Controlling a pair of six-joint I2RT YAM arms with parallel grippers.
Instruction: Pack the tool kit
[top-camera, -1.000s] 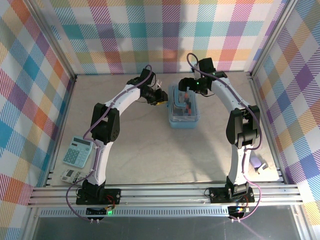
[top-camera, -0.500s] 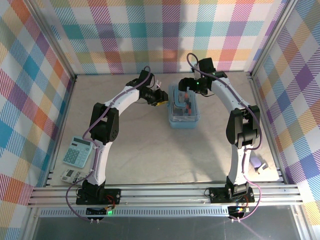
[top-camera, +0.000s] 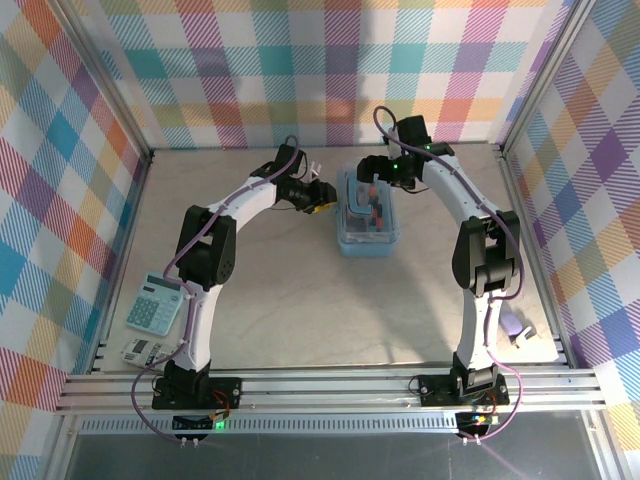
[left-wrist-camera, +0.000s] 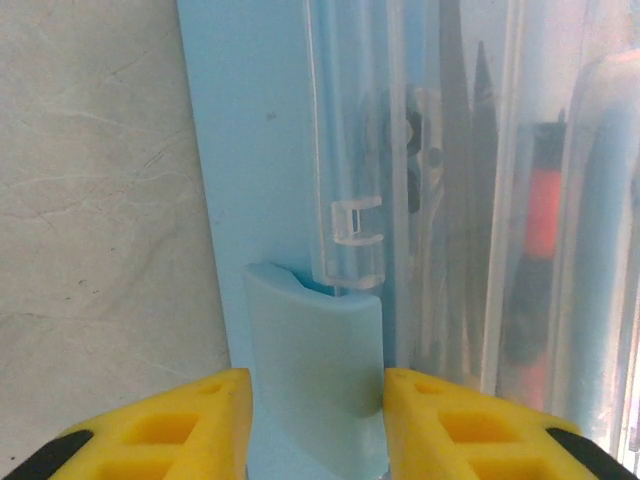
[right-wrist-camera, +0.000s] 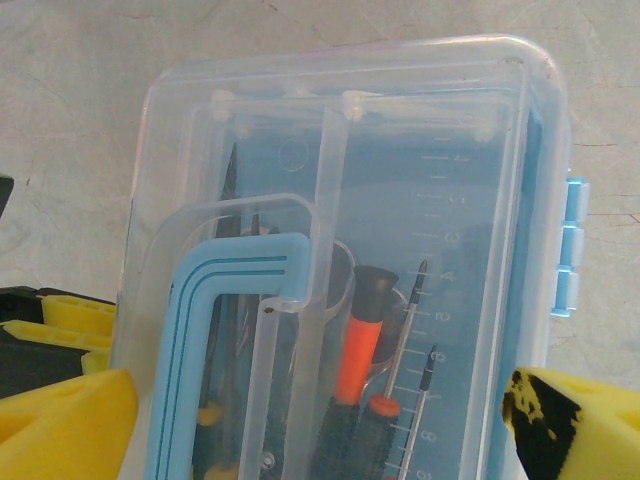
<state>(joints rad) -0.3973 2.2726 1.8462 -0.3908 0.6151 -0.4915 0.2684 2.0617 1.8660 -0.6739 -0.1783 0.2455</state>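
Closing the case is the step in hand, judged from the layout: the tool kit case (top-camera: 368, 215) sits on the table (top-camera: 280, 300) toward its far edge, between the two arms. Its clear lid (right-wrist-camera: 350, 150) is already seated, and the blue handle (right-wrist-camera: 230, 330) and an orange-and-black screwdriver (right-wrist-camera: 355, 360) are visible through it.

The left tool (left-wrist-camera: 315, 420) is at the left side of the case. Its jaws are part-way apart, with one yellow pad on each side of the pale blue latch (left-wrist-camera: 315, 360). No firm grip on the latch is evident, and whether the latch is fully snapped cannot be told.

The right tool (right-wrist-camera: 315, 430) hovers over the far end of the case with its jaws spread wide, gripping nothing.

The next move probably calls for pressing the latch flat against the case wall while the case is kept from sliding, then checking the latches on the opposite side.
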